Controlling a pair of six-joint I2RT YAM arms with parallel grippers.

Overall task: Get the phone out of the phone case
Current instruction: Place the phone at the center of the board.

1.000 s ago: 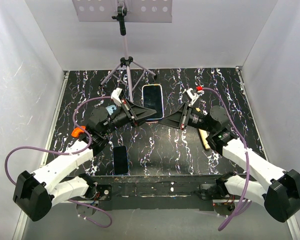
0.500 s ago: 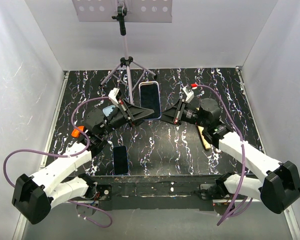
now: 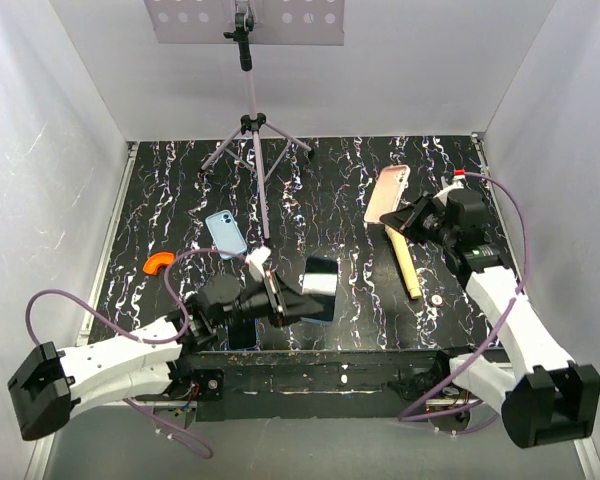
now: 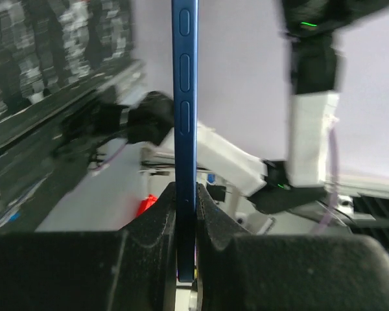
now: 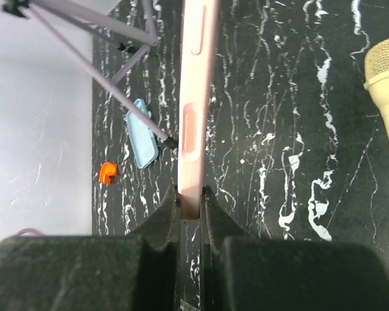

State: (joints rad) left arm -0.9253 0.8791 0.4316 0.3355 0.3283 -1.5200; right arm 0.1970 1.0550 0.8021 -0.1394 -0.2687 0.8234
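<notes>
1. Left gripper [image 3: 298, 300] is closed tight on the phone [image 3: 322, 288]; in the left wrist view its two black fingers [image 4: 152, 227] press flat on both faces of the blue phone [image 4: 185, 116], which stands edge-on with its side buttons showing
2. From above, the phone's dark glossy screen faces up and is tilted, held at the near middle of the counter [image 3: 330, 180]; I cannot tell whether its lower edge touches the surface
3. Right gripper [image 3: 405, 212] is likewise clamped shut, on the pink phone case [image 3: 388, 192]; the right wrist view shows the case [image 5: 196, 97] edge-on, its near end pinched between the fingers [image 5: 159, 223]
4. The case is held over the far right part of the counter, well apart from the phone, with nothing joining the two
5. A yellow microphone lies on the counter just near-side of the right gripper, its rounded end visible at the edge of the right wrist view [image 5: 386, 84]
6. A light blue case [image 3: 225, 233] lies flat on the left half of the counter, near one foot of the tripod [image 3: 252, 130], which stands at the far middle
7. An orange piece [image 3: 158, 263] sits near the counter's left edge, beside the light blue case
8. A dark slab [image 3: 242, 338], mostly hidden under the left arm, lies at the near edge of the counter
</notes>
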